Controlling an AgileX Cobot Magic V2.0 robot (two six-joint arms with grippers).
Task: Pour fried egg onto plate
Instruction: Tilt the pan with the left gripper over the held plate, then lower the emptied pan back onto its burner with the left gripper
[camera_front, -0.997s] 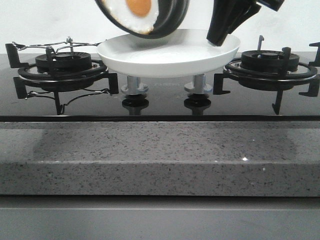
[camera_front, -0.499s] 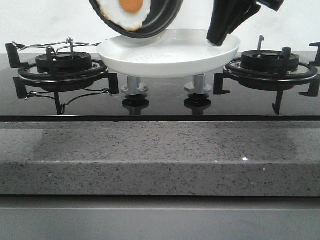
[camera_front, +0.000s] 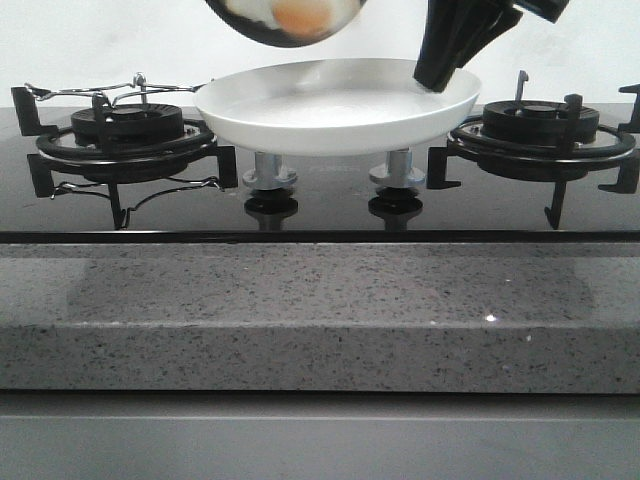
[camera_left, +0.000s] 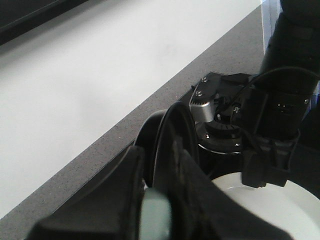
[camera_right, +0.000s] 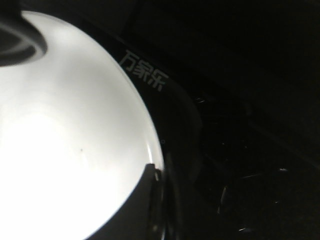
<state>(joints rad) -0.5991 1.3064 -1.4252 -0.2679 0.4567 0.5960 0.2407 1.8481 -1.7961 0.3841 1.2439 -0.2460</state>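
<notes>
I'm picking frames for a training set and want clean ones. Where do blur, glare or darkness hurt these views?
Front view: the fried egg and frying pan are motion-blurred and cut off by the frame's top; the plate is sharp. Left wrist view: the near fingers are out of focus. Right wrist view: the plate's inside is blown out white, the stove nearly black.

white wall, speckled grey granite counter

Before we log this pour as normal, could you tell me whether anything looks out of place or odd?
The wide glossy white plate is held raised above the black glass hob by the right pincer at its rim. The blurred pale fried egg remains in the tipped black frying pan. Nothing looks spilled.
</notes>
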